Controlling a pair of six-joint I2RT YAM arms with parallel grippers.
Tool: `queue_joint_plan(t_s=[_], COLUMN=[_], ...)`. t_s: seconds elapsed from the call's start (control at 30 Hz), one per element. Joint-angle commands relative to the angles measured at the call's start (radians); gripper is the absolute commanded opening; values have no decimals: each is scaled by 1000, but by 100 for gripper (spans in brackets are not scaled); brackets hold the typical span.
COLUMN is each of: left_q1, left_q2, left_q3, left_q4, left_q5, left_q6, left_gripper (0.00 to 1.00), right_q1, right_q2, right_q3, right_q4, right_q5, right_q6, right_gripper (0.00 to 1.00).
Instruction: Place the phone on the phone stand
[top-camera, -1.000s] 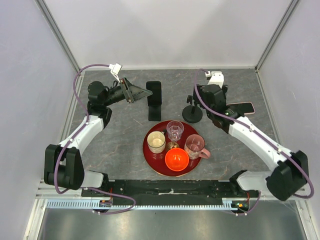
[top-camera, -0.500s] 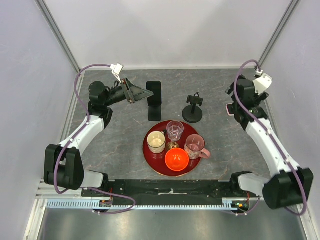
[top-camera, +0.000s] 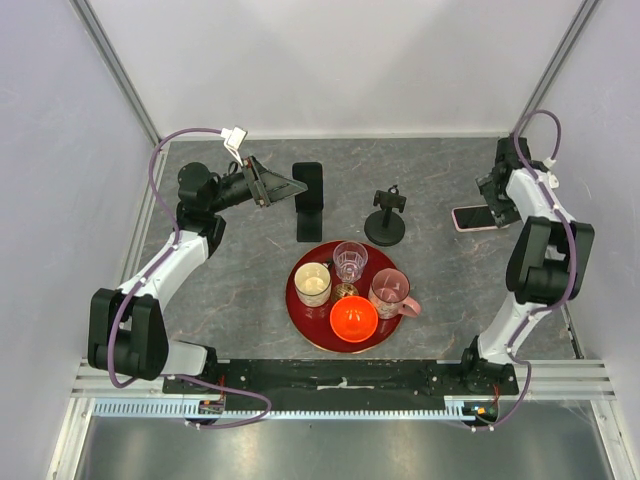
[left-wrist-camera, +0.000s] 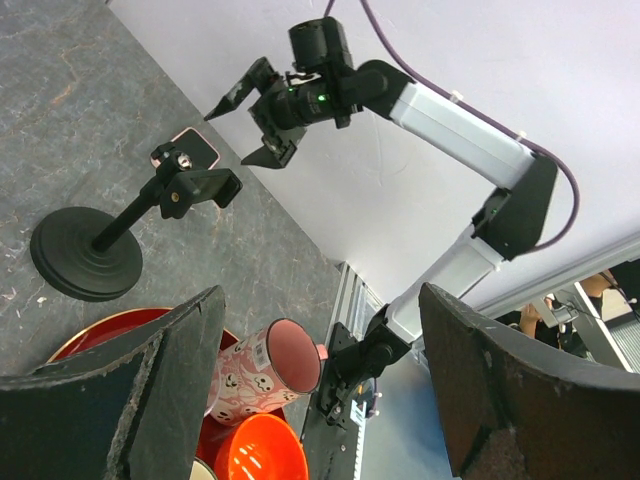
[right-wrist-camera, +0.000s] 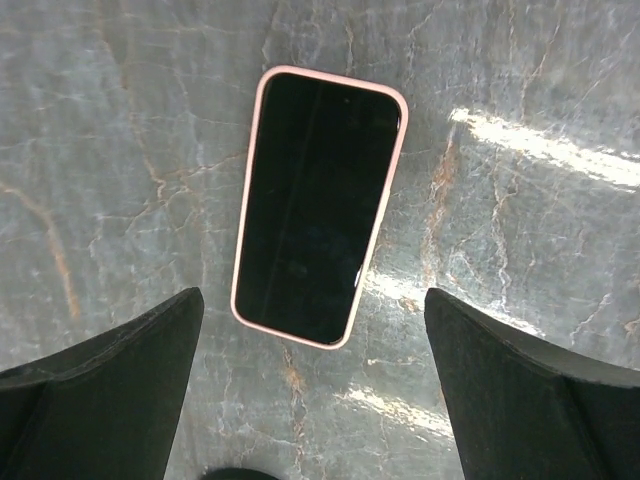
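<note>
The phone (top-camera: 478, 217), pink-edged with a dark screen, lies flat on the table at the far right. In the right wrist view the phone (right-wrist-camera: 318, 205) is face up, just ahead of my open right gripper (right-wrist-camera: 312, 295), which hovers above it without touching. From above, the right gripper (top-camera: 497, 198) sits over the phone's right end. The phone stand (top-camera: 385, 222), a black disc with a post and clamp head, stands mid-table with nothing on it, and shows again in the left wrist view (left-wrist-camera: 110, 240). My left gripper (top-camera: 290, 185) is open and empty at the back left, held off the table.
A red tray (top-camera: 297, 300) in front of the stand holds a white cup (top-camera: 313, 284), a glass (top-camera: 350, 260), a pink mug (top-camera: 390, 292) and an orange bowl (top-camera: 354, 318). A black slab-shaped stand (top-camera: 308, 200) is upright beside the left gripper. Walls enclose the table's back and sides.
My right arm has swung from beside the phone stand out to the far right and now hangs over the phone, jaws wide. The left arm has not moved.
</note>
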Motion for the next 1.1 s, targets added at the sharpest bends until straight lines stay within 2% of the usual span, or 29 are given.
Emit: queue_joint_plan(t_s=[0.0,0.27,0.53,1.07], left_q1=[-4,-2,-4,-2], left_q2=[-26,-24,-22,-26], left_q3=[38,33,33,27], left_q4=[34,43,49,66], left_q5=[24,24,26,23], left_q6=[-26,-35,-40,-50], left_gripper=[85,85,85,84], right_q1=[-4,-4,-5,-19], right_q2=[99,291,323,373], right_q3=[131,303,314,349], right_q4=[-112,-250,-270,-308], right_q5=[-43,-57,-109,-140], right_q6=[113,179,286,305], right_gripper=[98,98,98,98])
